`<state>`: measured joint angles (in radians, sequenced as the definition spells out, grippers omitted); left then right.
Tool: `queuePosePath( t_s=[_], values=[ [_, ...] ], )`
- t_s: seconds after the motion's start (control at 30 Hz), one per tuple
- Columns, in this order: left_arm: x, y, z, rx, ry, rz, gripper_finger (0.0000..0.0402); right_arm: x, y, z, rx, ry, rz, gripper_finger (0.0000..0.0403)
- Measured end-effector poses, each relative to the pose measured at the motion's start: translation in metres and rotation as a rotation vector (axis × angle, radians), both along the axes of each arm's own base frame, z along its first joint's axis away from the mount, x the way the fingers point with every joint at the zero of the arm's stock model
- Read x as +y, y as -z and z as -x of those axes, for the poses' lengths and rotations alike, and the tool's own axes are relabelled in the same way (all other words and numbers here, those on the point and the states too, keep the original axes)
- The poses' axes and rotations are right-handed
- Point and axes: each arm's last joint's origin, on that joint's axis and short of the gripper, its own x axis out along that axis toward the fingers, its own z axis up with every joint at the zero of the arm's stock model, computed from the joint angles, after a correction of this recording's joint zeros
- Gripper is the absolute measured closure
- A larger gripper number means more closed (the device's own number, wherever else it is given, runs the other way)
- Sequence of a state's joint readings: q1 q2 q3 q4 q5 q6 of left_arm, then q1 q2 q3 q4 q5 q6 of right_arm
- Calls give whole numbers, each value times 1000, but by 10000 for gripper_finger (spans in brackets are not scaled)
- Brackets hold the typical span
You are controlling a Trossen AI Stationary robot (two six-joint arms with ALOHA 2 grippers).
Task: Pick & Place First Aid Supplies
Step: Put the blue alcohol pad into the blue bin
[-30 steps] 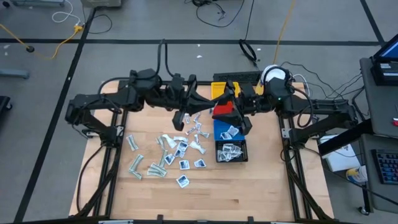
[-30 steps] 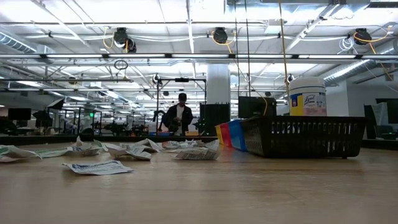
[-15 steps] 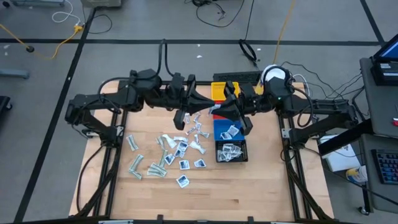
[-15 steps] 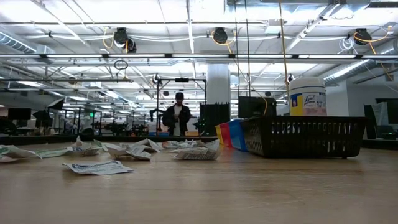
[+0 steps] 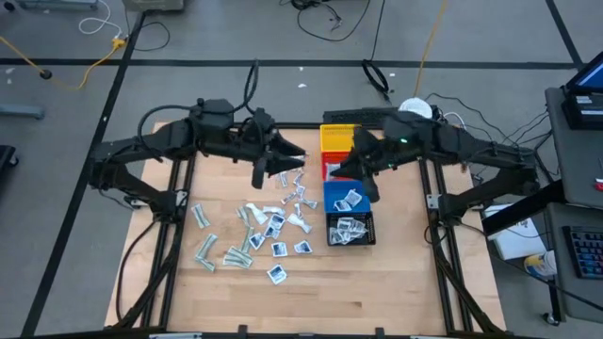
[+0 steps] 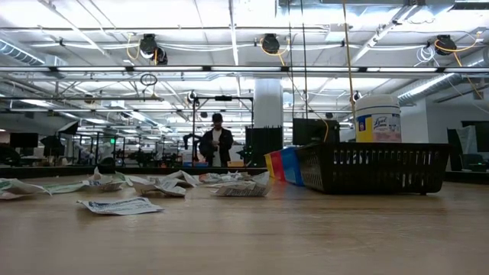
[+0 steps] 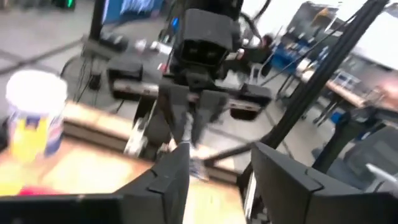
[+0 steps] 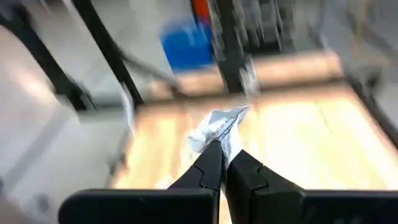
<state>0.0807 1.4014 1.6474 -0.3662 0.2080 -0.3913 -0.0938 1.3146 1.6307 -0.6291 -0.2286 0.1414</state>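
Our right gripper (image 8: 225, 163) pinches a crumpled white packet (image 8: 219, 129) and is over the red bin (image 5: 336, 168), so delivery seems pending. Our left gripper (image 7: 214, 162), fingers apart and empty, has moved down; other packets (image 5: 252, 234) litter the desk (image 5: 311, 278).

1. Tabletop (image 6: 252, 237), wooden, in the foreground.
2. Scattered packets (image 6: 122, 205), lying flat at left.
3. Black bin (image 6: 372, 168), at right.
4. White jar (image 6: 377, 118), behind the bin.
5. Person (image 6: 217, 143), standing far behind.
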Motion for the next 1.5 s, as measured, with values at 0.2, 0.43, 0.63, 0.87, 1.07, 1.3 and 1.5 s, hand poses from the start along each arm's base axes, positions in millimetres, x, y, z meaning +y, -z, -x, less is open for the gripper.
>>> queuePosePath(
  t_s=[0.2,0.43,0.63,0.87,1.07,1.3,1.5],
  values=[
    [-2,7,15,139,-4,46,198,-28,16,2,380,100,78,402],
    [-5,12,27,240,7,54,207,-47,57,-9,614,142,140,403],
    [-8,11,28,234,14,53,215,-51,119,-20,704,175,201,403],
    [-9,11,28,232,18,48,215,-44,192,-18,760,163,210,403],
    [-9,11,28,231,18,49,215,-37,226,-15,737,148,214,403],
    [-9,11,28,231,17,49,215,-34,249,-10,712,146,218,401],
    [-9,11,28,232,17,51,215,-34,250,-9,723,148,216,358]
  ],
)
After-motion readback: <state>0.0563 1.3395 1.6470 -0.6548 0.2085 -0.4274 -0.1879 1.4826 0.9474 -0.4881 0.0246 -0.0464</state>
